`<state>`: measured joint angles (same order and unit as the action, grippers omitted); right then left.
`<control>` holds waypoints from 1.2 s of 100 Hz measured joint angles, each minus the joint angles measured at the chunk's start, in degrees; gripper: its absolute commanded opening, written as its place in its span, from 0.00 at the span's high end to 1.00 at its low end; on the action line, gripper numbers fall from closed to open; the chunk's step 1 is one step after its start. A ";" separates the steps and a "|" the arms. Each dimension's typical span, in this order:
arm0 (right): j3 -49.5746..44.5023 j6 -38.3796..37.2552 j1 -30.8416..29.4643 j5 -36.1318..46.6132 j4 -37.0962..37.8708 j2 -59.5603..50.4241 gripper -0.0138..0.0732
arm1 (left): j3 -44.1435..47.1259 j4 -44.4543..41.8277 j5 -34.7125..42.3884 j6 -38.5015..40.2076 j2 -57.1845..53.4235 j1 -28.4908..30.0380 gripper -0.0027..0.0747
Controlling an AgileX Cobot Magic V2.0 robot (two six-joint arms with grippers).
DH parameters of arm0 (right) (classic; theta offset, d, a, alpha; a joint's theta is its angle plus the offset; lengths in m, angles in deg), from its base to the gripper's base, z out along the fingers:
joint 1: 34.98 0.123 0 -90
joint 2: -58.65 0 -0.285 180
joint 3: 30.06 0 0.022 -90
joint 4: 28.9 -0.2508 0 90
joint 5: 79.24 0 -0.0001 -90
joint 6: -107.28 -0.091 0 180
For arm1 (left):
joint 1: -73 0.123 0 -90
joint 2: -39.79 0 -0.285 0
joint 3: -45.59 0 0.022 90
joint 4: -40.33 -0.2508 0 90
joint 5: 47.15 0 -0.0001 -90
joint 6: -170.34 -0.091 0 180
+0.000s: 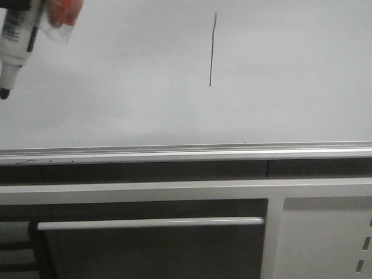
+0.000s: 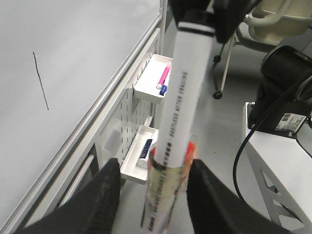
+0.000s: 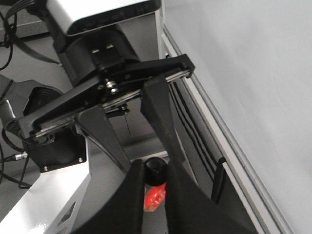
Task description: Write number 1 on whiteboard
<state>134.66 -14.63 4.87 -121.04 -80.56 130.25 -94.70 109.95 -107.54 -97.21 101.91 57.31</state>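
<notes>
Left gripper clamped on the marker pen, dark fingers pressing either side of the taped, orange-tagged barrel. Pen hanging tip-down, leaning a little, black nib lowest and pointing away from the wrist.

Off to the nib's side, toward the robot's right, and level with the barrel rather than below it: the number 1, a thin dark stroke on the whiteboard. Well apart from the nib, with plenty of bare board between. Stroke's long axis near vertical with a small wobble at the top, so roughly parallel to the pen. Bottom end clear of the silver rail beneath.

From the left wrist view, nib looks off the surface, though touching or not cannot be told for sure. Digit looks finished as drawn. Any touch-up would mean carrying the nib sideways across the board before pressing in, and a slanted return could smear or double the line.

Left arm plainly the nearer one, but not the only one at the pen. Right gripper out of the front view; open or closed cannot be told from its own camera.
</notes>
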 measured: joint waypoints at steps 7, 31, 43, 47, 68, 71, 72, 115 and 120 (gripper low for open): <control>0.00 0.00 0.00 -0.23 0.00 0.00 0.89 | 0.00 0.11 0.11 0.00 0.41 0.00 0.58; 0.00 0.12 0.00 -0.37 0.00 0.00 0.89 | 0.00 0.45 0.11 0.00 1.16 0.00 0.59; 0.00 0.12 0.00 -0.37 -0.12 0.00 0.89 | 0.00 0.45 0.11 0.00 1.28 0.00 0.63; 0.00 0.12 0.00 -0.37 -0.12 0.00 0.89 | 0.00 0.53 0.01 0.00 1.28 0.00 0.63; 0.00 0.21 0.00 -0.37 -0.47 0.00 0.89 | 0.00 0.66 -0.20 0.00 1.28 0.00 0.63; 0.00 0.21 0.00 -0.37 -0.59 0.00 0.89 | 0.00 0.66 -0.32 0.00 1.28 0.00 0.63; 0.00 0.21 0.00 -0.37 -0.59 0.00 0.89 | 0.00 0.66 -0.32 0.00 1.28 0.00 0.64; 0.00 0.21 0.00 0.01 -1.08 0.13 0.89 | 0.00 0.46 -1.95 -0.90 1.28 -0.23 0.99; 0.00 0.21 0.00 0.10 -1.08 0.13 0.89 | 0.00 0.46 -1.95 -0.90 1.28 -0.23 0.99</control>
<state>134.66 -14.42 4.87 -120.94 -81.64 130.38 -94.70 110.41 -109.49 -98.11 103.20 57.08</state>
